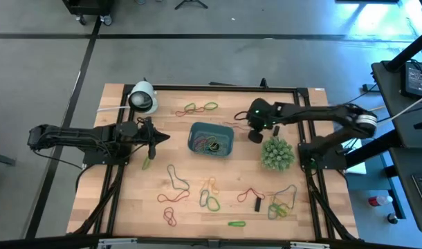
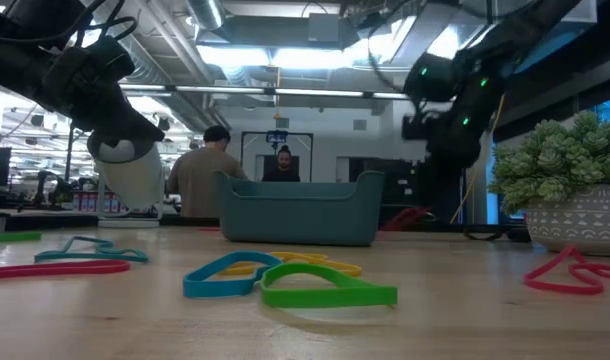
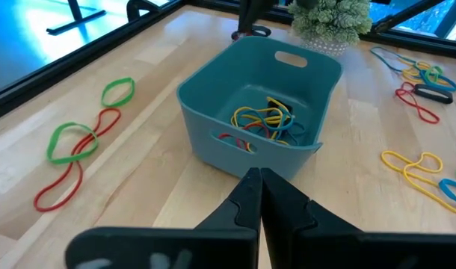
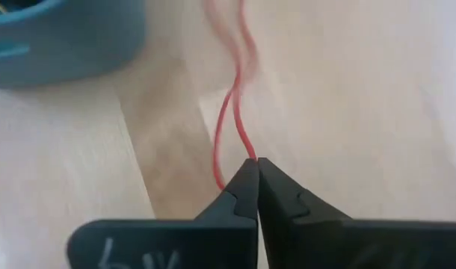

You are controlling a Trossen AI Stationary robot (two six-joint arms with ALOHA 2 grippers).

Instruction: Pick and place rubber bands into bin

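- Right gripper (image 4: 255, 166): fingers pressed together, pinching a thin red rubber band (image 4: 229, 127) at the tips. The band trails away from the tips over the wooden table (image 4: 347, 97). In the high view the gripper (image 1: 254, 133) sits just beside the bin's right end, near the table's far edge.
- Left gripper (image 3: 258, 179): fingers closed, tips touching, nothing between them. It points at the near wall of the bin (image 3: 235, 142). In the high view it (image 1: 153, 146) lies left of the bin, apart from it.
- Bin (image 1: 194, 135): blue-teal tray, upright, mid-table between the two grippers. It holds a tangle of yellow, red, blue and dark bands (image 3: 267, 121).
- Loose rubber bands: a green-and-red group (image 1: 199, 108) at the far edge; a green band (image 1: 147, 164) near the left gripper; further red, orange, green and yellow loops (image 1: 209, 194) across the near half.
- Other items: a spiky green plant (image 1: 277, 153) right of the bin; a white dome-shaped object (image 1: 142, 97) at the far left corner.
- Markings: white handwritten characters on each wrist's finger mount, not legible.
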